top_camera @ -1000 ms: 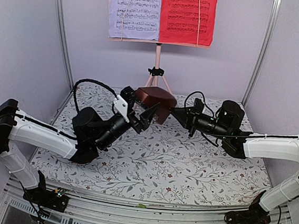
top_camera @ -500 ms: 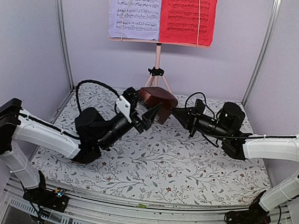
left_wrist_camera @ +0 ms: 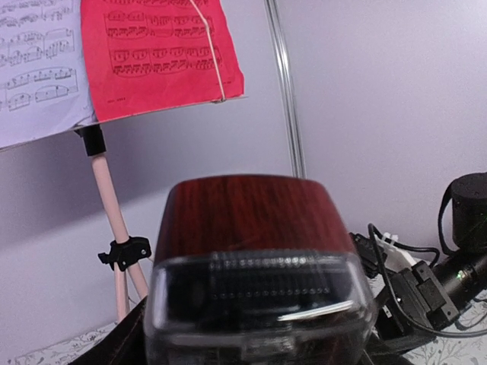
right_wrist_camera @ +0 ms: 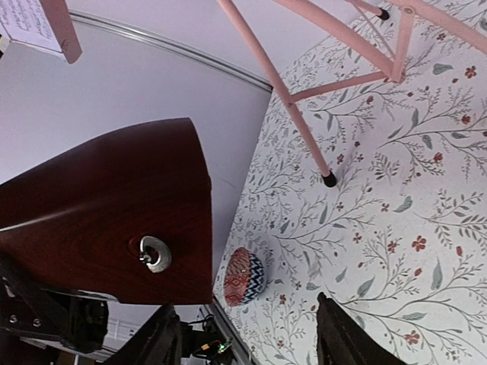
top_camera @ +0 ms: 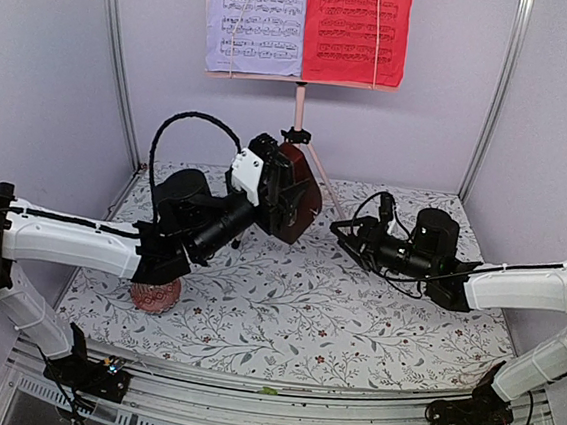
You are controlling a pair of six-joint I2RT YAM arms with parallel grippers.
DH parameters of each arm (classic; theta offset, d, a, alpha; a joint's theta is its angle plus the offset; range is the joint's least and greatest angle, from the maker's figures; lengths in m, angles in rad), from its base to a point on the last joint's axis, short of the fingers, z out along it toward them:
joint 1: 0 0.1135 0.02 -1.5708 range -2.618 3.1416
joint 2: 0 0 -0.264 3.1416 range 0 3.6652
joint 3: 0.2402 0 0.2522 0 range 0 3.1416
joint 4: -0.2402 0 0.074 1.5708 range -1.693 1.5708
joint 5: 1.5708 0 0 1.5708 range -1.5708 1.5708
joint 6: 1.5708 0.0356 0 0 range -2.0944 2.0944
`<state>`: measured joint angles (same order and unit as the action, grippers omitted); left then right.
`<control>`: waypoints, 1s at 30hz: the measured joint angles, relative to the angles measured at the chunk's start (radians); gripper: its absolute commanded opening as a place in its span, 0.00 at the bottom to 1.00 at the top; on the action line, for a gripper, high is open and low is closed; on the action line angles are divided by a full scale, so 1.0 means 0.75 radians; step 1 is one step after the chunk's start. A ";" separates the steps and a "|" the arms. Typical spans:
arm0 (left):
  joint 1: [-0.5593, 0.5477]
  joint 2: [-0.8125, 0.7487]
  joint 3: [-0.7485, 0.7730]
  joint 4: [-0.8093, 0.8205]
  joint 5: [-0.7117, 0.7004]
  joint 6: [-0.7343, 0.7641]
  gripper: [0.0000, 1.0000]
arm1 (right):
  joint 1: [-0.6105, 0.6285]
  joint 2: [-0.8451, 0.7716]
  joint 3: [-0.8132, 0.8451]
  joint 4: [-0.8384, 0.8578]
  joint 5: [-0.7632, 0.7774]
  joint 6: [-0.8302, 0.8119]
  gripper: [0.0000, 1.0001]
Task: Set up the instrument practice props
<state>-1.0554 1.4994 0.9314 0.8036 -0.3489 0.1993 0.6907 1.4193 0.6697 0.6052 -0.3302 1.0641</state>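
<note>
Hanging tilted at mid-frame, the metronome is clamped by the left gripper alone; the right gripper, right of centre, gapes empty. A loose hold could drop it, or swing it into the music stand behind

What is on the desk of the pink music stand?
Two music pages side by side: a lavender page on the left, a red page on the right. They cover the desk of the music stand, so its surface cannot be seen.
</note>
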 measured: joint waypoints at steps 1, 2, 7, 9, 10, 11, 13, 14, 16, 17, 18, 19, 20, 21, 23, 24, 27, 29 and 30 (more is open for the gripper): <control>0.000 -0.001 0.014 -0.044 -0.012 -0.029 0.00 | 0.000 -0.004 -0.016 -0.011 0.018 -0.049 0.69; 0.000 0.000 0.029 -0.095 -0.027 -0.066 0.00 | 0.000 -0.010 -0.030 -0.022 0.033 -0.101 0.72; 0.000 0.034 0.098 -0.305 -0.121 -0.288 0.00 | 0.000 -0.055 -0.075 -0.040 0.129 -0.327 0.81; 0.000 0.071 0.107 -0.358 -0.165 -0.396 0.00 | 0.000 -0.081 -0.097 -0.039 0.179 -0.405 0.82; -0.003 0.095 0.107 -0.382 -0.186 -0.446 0.00 | 0.000 -0.091 -0.108 -0.039 0.196 -0.440 0.82; -0.007 0.121 0.107 -0.404 -0.202 -0.490 0.00 | 0.000 -0.098 -0.117 -0.039 0.220 -0.471 0.82; -0.016 0.176 0.107 -0.428 -0.240 -0.552 0.00 | 0.000 -0.105 -0.130 -0.040 0.252 -0.521 0.82; -0.020 0.209 0.107 -0.434 -0.261 -0.580 0.00 | 0.000 -0.108 -0.134 -0.040 0.268 -0.543 0.83; -0.032 0.264 0.101 -0.435 -0.301 -0.619 0.00 | 0.000 -0.114 -0.141 -0.041 0.293 -0.579 0.83; -0.041 0.290 0.096 -0.434 -0.320 -0.635 0.00 | 0.000 -0.119 -0.144 -0.041 0.300 -0.594 0.84; -0.049 0.312 0.091 -0.431 -0.336 -0.646 0.00 | 0.000 -0.121 -0.146 -0.041 0.308 -0.608 0.84; -0.056 0.329 0.089 -0.430 -0.349 -0.656 0.00 | 0.000 -0.123 -0.148 -0.041 0.314 -0.616 0.84; -0.067 0.353 0.089 -0.426 -0.368 -0.667 0.00 | 0.000 -0.126 -0.153 -0.041 0.322 -0.628 0.84; -0.075 0.371 0.089 -0.420 -0.381 -0.676 0.00 | 0.000 -0.131 -0.160 -0.040 0.327 -0.638 0.84; -0.091 0.399 0.080 -0.398 -0.409 -0.691 0.00 | 0.000 -0.140 -0.174 -0.041 0.332 -0.649 0.84; -0.096 0.407 0.072 -0.379 -0.419 -0.698 0.00 | 0.000 -0.144 -0.183 -0.041 0.334 -0.653 0.84; -0.108 0.430 0.045 -0.331 -0.449 -0.717 0.04 | 0.000 -0.158 -0.207 -0.044 0.339 -0.667 0.84; -0.114 0.444 0.037 -0.308 -0.464 -0.726 0.09 | 0.000 -0.165 -0.215 -0.049 0.344 -0.672 0.84; -0.117 0.450 0.030 -0.290 -0.470 -0.731 0.11 | 0.000 -0.166 -0.217 -0.050 0.345 -0.673 0.84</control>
<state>-1.1431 1.8366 0.9535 0.5858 -0.7013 -0.3492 0.6907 1.2949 0.5072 0.5678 -0.0715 0.5594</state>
